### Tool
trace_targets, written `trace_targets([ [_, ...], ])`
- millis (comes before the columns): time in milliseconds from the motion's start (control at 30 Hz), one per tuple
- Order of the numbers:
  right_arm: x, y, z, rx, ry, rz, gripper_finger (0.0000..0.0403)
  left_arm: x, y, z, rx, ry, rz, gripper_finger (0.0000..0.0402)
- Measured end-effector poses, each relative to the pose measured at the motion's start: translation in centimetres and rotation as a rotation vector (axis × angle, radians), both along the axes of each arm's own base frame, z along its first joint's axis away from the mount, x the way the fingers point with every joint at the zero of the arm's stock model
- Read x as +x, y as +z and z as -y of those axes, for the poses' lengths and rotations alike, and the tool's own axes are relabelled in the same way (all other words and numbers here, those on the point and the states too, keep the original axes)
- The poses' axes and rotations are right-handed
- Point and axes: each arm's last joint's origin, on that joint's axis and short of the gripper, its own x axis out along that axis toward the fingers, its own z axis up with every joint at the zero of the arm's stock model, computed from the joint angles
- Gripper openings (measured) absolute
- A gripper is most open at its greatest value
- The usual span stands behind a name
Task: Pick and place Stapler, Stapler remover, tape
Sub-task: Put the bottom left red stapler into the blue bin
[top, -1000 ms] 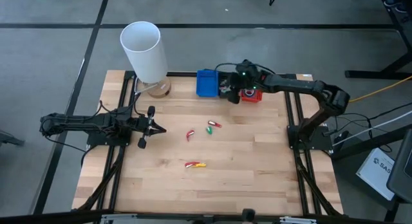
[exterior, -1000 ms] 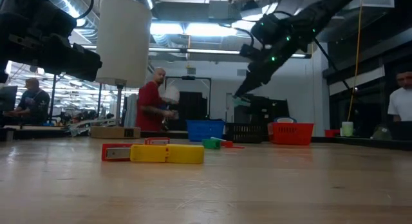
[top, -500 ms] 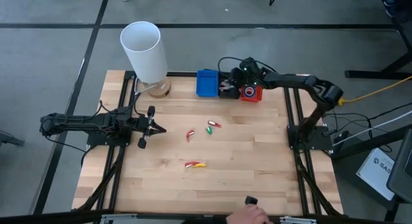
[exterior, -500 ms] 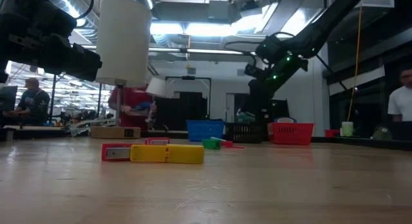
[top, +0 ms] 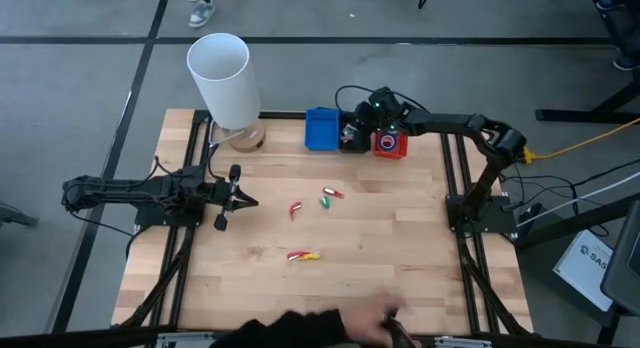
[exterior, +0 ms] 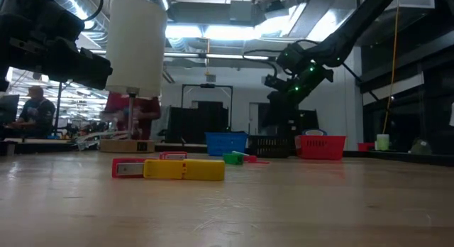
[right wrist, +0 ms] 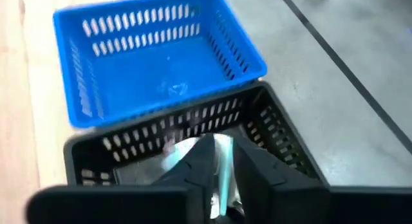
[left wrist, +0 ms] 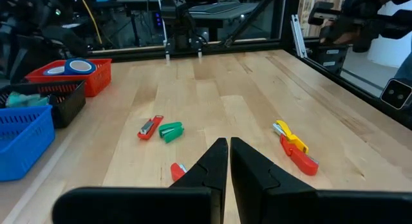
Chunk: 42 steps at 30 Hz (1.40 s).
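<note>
My right gripper (top: 352, 136) hangs over the black basket (right wrist: 270, 130) at the table's far edge, holding nothing. My left gripper (left wrist: 229, 141) is shut and touches nothing, raised over the table's left part (top: 240, 199). A yellow-and-red stapler (top: 303, 256) lies flat near the table's middle (exterior: 170, 169). A small red piece (top: 295, 209) and a green one (top: 326, 200) lie beyond it. Two blue-and-white tape rolls lie in the red basket (top: 388, 145). My right gripper has nothing between its two fingers, coming from above and pointing down. A teal-and-white piece lies in the black basket.
A blue basket (top: 320, 128) stands left of the black one. A tall white cylinder (top: 222, 76) stands on a round base at the far left corner. A person's arm (top: 320, 330) reaches in at the near edge. Bare wood lies on the near and right parts.
My right gripper has stayed over the black basket. A person's arm has come in along the near edge. The pieces on the table have stayed where they were.
</note>
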Motion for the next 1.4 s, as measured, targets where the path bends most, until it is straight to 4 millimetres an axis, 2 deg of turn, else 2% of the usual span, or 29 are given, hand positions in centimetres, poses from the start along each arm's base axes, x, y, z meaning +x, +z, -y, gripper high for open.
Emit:
trace_targets([
  [100,0.3,0.7,0.2,0.022,-0.028,0.022,0.0084,0.0,0.0,0.0,0.0,0.0,0.0,0.0015],
  [367,0.3,2.3,0.7,0.071,-0.05,-0.07,0.0132,0.0,0.0,0.0,0.0,0.0,0.0,0.0015],
  [533,0.7,3.2,1.0,0.047,-0.039,-0.055,0.0135,0.0,0.0,0.0,0.0,0.0,0.0,0.0015],
  [933,0.9,3.3,0.7,0.083,0.027,-0.024,0.0136,0.0,0.0,0.0,0.0,0.0,0.0,0.0016],
  [1200,2.7,3.3,-1.7,0.035,0.182,-0.049,0.0136,0.0,0.0,0.0,0.0,0.0,0.0,0.0015],
  [1400,4.4,3.4,-4.4,0.0,0.291,-0.047,0.0136,0.0,0.0,0.0,0.0,0.0,0.0,0.0016],
])
